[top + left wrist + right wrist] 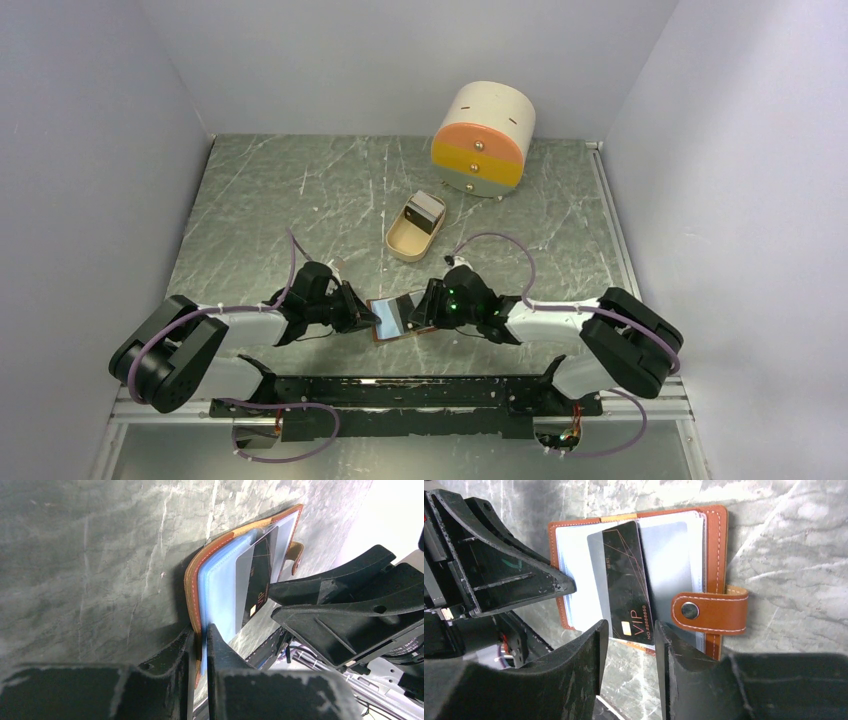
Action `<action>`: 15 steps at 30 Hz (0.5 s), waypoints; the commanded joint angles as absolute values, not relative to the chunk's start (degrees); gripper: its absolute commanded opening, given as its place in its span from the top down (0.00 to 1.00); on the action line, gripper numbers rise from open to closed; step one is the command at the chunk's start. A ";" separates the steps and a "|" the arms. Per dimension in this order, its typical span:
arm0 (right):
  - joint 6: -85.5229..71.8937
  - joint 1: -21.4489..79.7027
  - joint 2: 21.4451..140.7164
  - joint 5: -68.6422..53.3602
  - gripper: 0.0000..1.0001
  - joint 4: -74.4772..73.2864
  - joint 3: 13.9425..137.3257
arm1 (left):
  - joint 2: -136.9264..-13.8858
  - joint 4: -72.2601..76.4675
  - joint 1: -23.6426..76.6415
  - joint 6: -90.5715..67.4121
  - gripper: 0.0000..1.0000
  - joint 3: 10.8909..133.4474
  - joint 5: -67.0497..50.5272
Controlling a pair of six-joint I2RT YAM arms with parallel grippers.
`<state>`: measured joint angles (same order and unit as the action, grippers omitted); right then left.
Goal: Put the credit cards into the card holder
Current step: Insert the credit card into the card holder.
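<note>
Left hand (201,630) clenched on holder (716,545) edge; right hand (631,627) released, straddling half-inserted card (624,580). Card judged thin, stiff, slippery: push its exposed end.

Table (300,200): dark grey-green marbled top, crossed by many white scratches, filling the centre of the frame. Left wall (90,150), back wall (350,60) and right wall (740,150): plain, pale lavender-grey, enclosing the table on three sides. Metal strip (607,220): pale, running along the table's right edge. Lighting even and soft.
</note>
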<state>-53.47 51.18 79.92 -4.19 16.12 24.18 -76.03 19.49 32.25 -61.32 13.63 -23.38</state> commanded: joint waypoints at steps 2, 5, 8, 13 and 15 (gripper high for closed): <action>-49.09 51.26 80.45 -1.76 0.57 9.16 26.66 | -76.05 19.21 32.42 -60.12 0.86 14.03 -23.92; -48.69 51.72 81.10 -2.87 0.59 11.65 26.48 | -75.94 18.69 32.43 -59.96 0.86 14.44 -24.00; -47.66 52.05 82.35 -4.75 0.60 13.66 27.03 | -75.99 18.24 32.37 -59.80 0.86 14.80 -23.95; -46.24 52.71 84.61 -8.02 0.60 16.44 28.23 | -76.46 18.70 32.43 -59.96 0.82 15.33 -24.65; -46.08 52.82 84.90 -9.37 0.60 17.69 28.12 | -76.47 18.65 32.51 -59.88 0.81 15.52 -24.84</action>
<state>-48.12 52.23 83.55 -6.59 15.90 27.68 -76.05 18.96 32.25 -61.06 14.09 -23.59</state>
